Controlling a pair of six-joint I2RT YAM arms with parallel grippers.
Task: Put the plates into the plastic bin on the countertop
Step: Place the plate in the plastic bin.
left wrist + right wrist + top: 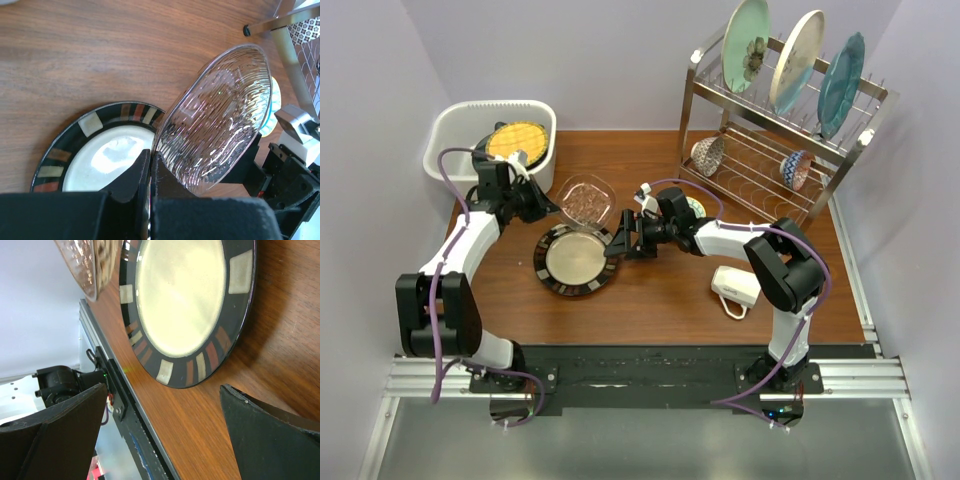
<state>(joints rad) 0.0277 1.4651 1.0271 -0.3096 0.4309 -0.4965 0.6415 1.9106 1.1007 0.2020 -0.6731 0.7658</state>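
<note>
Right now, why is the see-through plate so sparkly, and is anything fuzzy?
Left wrist: light glints off the ripples of the clear glass plate; the left fingers up close are dark and soft. Right wrist: the black-rimmed plate has its centre washed pale. Top view: sharp, evenly lit.

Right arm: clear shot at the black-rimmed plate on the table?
Likely yes. The right gripper is open at the black-rimmed plate's rim, with nothing between. The glass plate in the left gripper hangs above its far edge, out of the path.
</note>
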